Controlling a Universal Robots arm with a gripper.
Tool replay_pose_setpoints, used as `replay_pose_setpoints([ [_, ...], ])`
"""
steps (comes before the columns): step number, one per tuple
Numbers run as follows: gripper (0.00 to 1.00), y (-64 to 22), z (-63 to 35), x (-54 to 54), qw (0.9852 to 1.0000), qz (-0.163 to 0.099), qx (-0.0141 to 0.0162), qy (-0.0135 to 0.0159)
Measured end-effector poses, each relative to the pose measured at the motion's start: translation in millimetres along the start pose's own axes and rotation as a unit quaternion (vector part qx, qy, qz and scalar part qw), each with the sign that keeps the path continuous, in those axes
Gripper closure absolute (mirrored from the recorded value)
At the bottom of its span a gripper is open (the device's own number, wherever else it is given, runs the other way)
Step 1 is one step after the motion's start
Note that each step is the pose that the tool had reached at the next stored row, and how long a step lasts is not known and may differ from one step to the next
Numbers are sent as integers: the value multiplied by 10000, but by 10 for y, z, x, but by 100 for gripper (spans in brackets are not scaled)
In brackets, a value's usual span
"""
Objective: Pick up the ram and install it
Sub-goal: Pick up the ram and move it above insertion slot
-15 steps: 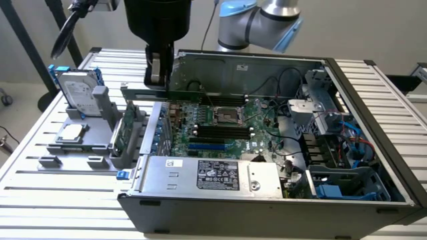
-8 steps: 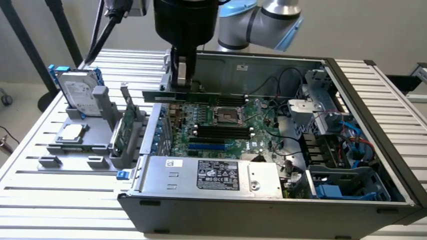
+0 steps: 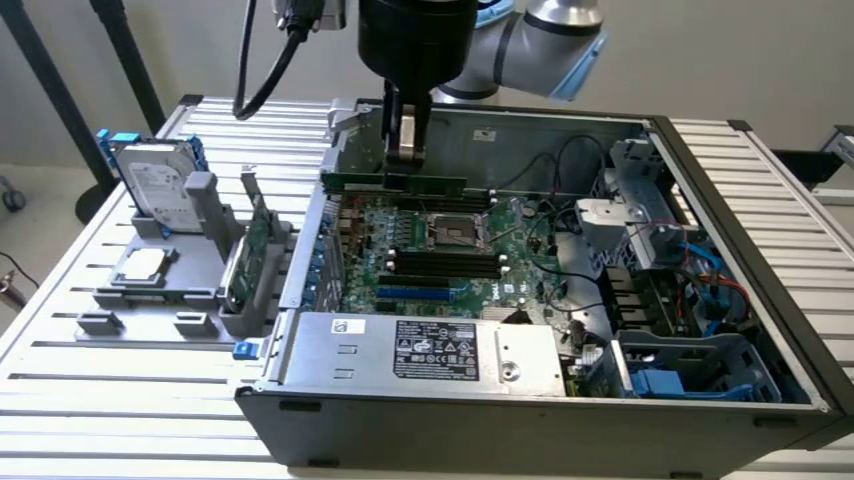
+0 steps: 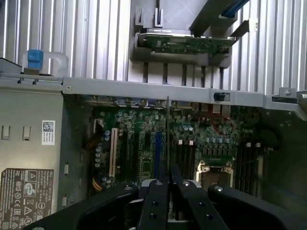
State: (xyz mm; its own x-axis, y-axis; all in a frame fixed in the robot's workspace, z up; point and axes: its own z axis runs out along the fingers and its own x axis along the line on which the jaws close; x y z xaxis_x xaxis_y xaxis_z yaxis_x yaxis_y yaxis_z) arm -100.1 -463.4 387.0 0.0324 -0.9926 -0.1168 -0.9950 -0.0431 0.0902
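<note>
Open computer case (image 3: 534,420) on a slatted metal table (image 3: 80,400), lid off, insides showing. Robot arm overhead at twelve o'clock in the exterior view, gripper (image 3: 404,158) clenched on the ram (image 3: 434,185)

Risks from here, as a judgement:
- Likely to jam or bend if lowered out of line with the long black slots (image 3: 447,263) near the middle of the motherboard (image 3: 527,240). Appears toward twelve o'clock of those slots, past the processor socket (image 3: 451,228); height above the board hard to judge
- Could tilt in the pinch, being a long thin stick held at one spot, and then enter a slot one end first
- Could snag the loose black cables (image 3: 567,150) at two o'clock, or knock the far wall of the case
- Could stay half seated, or strain the board, if pressed against closed slot latches; latches too small to make out

Ram pinched on its flat faces, directly beneath the fingertips, lying level and running from nine o'clock to three o'clock, with length showing on both sides of the grip. In the wrist view, seen edge-on as a thin line running straight out from between the two black fingers (image 4: 156,201), above the board
</note>
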Motion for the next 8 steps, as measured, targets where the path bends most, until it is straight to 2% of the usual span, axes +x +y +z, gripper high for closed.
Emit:
replay_pose_setpoints([
  [6, 87, -122, 56, -243, 10000, -1, 0, 4],
  [8, 87, -213, 73, -301, 10000, 0, 0, 3],
])
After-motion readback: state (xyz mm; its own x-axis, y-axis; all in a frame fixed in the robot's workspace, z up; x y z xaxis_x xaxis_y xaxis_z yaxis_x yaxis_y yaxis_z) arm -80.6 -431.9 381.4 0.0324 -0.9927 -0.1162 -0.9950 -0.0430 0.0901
